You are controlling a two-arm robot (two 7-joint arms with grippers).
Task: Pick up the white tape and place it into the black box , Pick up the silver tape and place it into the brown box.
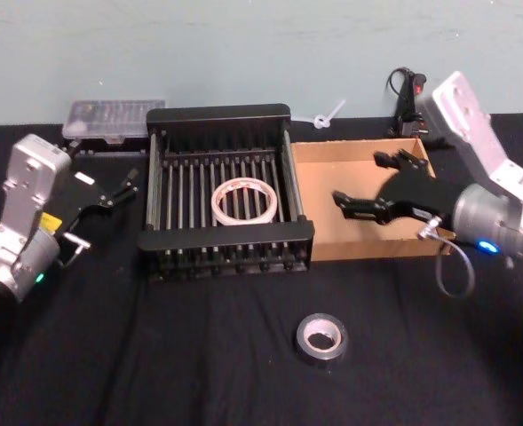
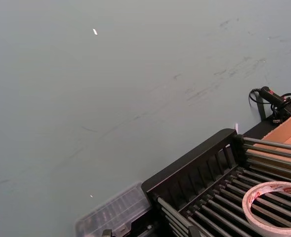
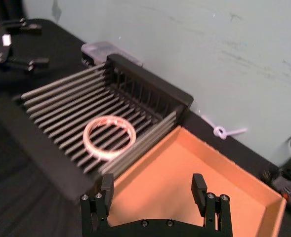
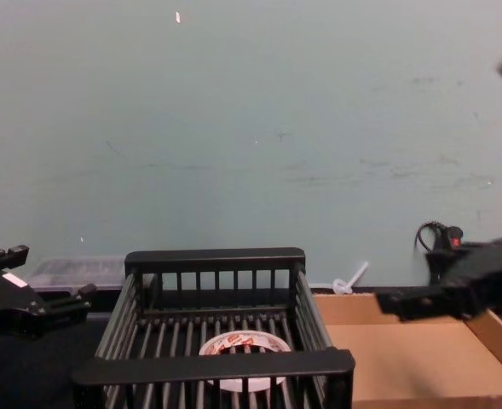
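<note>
Head view: silver tape (image 1: 321, 338) lies flat on the black cloth (image 1: 199, 355), alone, open cloth all round it, well apart from both boxes and both arms. It sits nearer the robot than the brown box (image 1: 325, 240), off that box's near left corner.

White tape (image 1: 243, 201) flat on the barred floor of the black box (image 1: 218, 114), right of centre, close to the right wall. Red markings on its inner ring show in the left wrist view (image 2: 276, 207).

Black box and brown box stand side by side, walls touching or just beside. Brown box floor bare.

Right gripper (image 1: 369, 185) hangs over the brown box, fingers spread wide, nothing held; silver tape well in front of it and lower. Right wrist view shows the two fingertips (image 3: 199, 184) apart above the cardboard.

Left gripper (image 1: 122, 190) just left of the black box, jaws apart, empty.

Behind: clear plastic case (image 1: 112, 118), white zip tie (image 1: 326, 116), cabled device (image 1: 407, 96), pale green wall (image 4: 251, 128).
</note>
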